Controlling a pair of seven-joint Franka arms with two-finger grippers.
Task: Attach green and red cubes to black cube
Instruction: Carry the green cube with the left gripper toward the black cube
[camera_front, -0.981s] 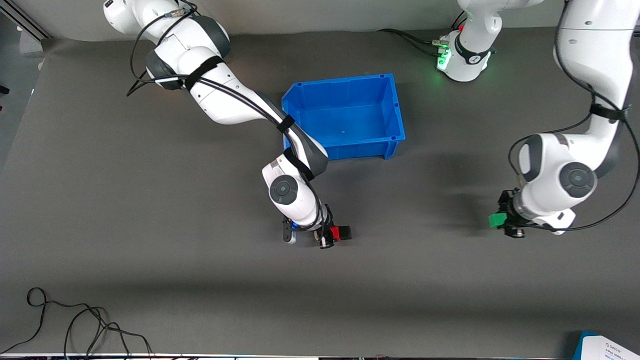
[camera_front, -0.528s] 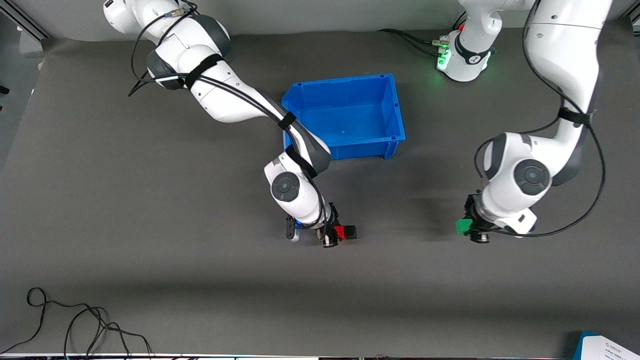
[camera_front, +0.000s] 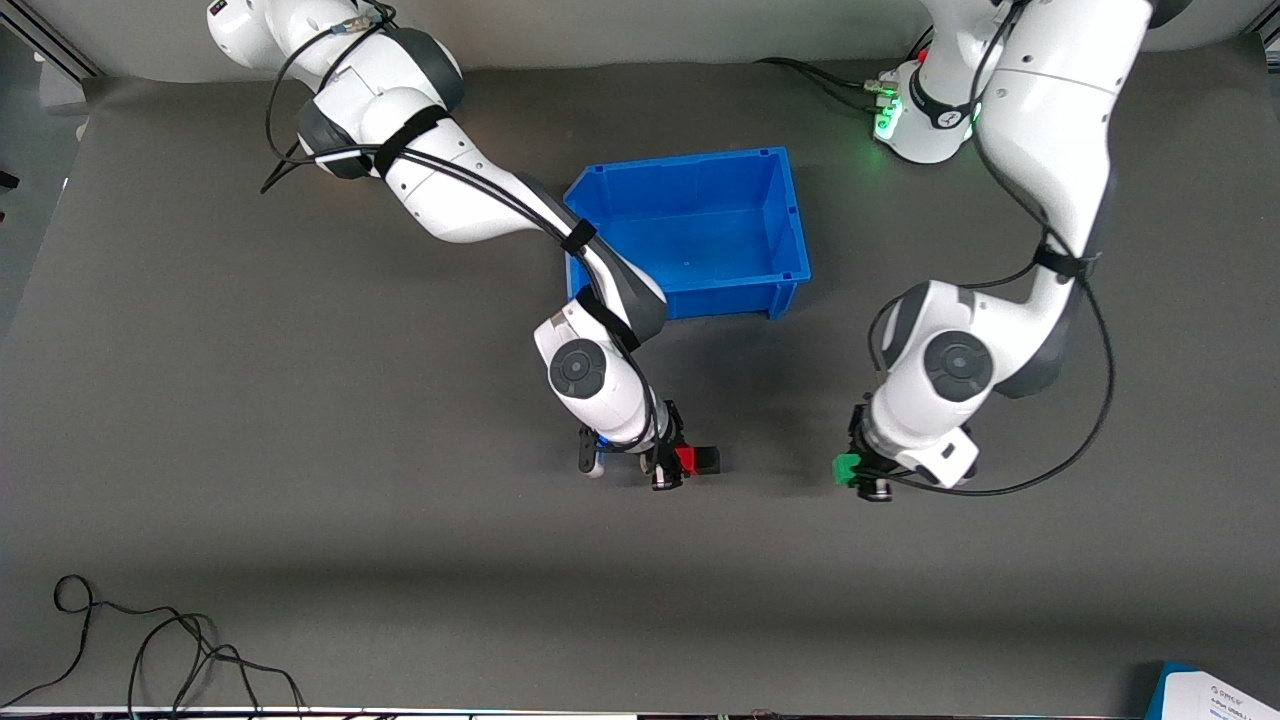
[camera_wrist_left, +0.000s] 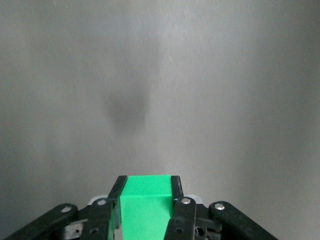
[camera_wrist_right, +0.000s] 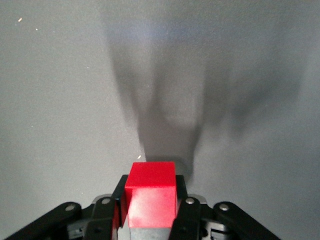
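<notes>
My right gripper (camera_front: 680, 463) is over the grey mat (camera_front: 300, 450), on the front-camera side of the blue bin (camera_front: 690, 232) and below about the middle of that side. Its fingers are pressed onto the red cube (camera_front: 685, 459), which my right wrist view shows clamped squarely on two opposite flat faces (camera_wrist_right: 150, 192). The black cube (camera_front: 708, 459) sits flush against the red one on the side toward the left arm, so I judge that pair already joined, though the front view is too small to show the seam.

My left gripper (camera_front: 858, 470) is over the mat as well, a similar way out from the bin but off past its corner toward the left arm's end of the table. It pinches the green cube (camera_front: 846, 468); the left wrist view shows it sitting straight between the pads (camera_wrist_left: 146, 202), with its front part sticking out clear.

These cubes look rigid, light and smooth-sided. I expect little sag but some risk of twisting if I push off-centre, so holding mid-face, as both grippers do now, seems right. The green cube's exposed face is what I would bring against the black cube's free side, square on.

The bin itself looks empty.
</notes>
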